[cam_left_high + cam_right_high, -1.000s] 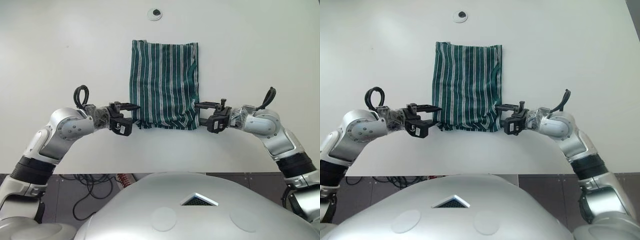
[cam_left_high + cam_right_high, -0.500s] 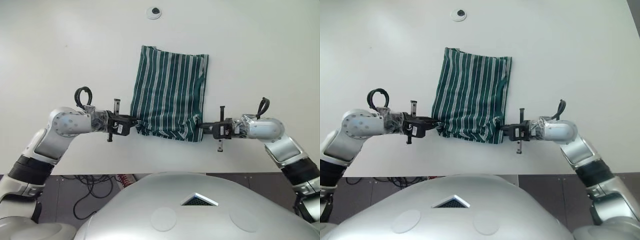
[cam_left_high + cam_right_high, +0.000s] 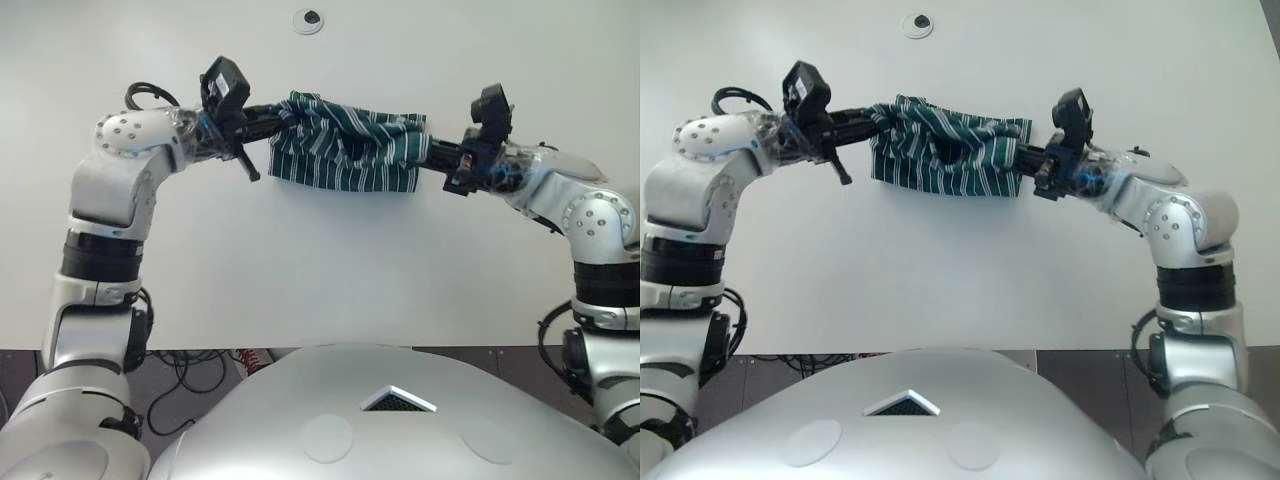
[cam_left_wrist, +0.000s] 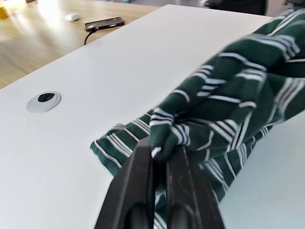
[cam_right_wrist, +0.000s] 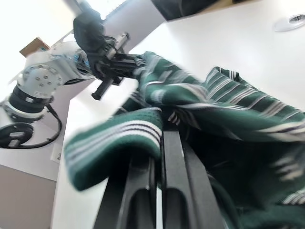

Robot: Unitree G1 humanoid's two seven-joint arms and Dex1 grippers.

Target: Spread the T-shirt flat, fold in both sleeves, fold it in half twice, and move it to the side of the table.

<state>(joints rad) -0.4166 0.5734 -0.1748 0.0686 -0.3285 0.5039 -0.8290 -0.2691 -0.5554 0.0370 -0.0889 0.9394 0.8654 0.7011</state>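
The shirt (image 3: 345, 150) sits toward the far edge of the tabletop (image 3: 300, 280), about midway along it, just short of the round grommet (image 3: 308, 20) set into the surface. It is a green one with thin white stripes, and it makes a short, wide band across the table. Its lower layer lies on the surface, while the upper layer is rumpled and raised, bulging between the two arms.

The left gripper (image 3: 272, 115) is at the shirt's left end, its fingers pressed together on a bunched corner of cloth. In the left wrist view the two black fingers (image 4: 143, 164) stand side by side with a knot of striped fabric pinched at their tips, held up off the table. The right gripper (image 3: 432, 152) is at the right end, also closed tight. The right wrist view shows a striped hem draped over its tips and caught between them. Both ends of the shirt are held above the tabletop, the right end slightly the higher of the two.
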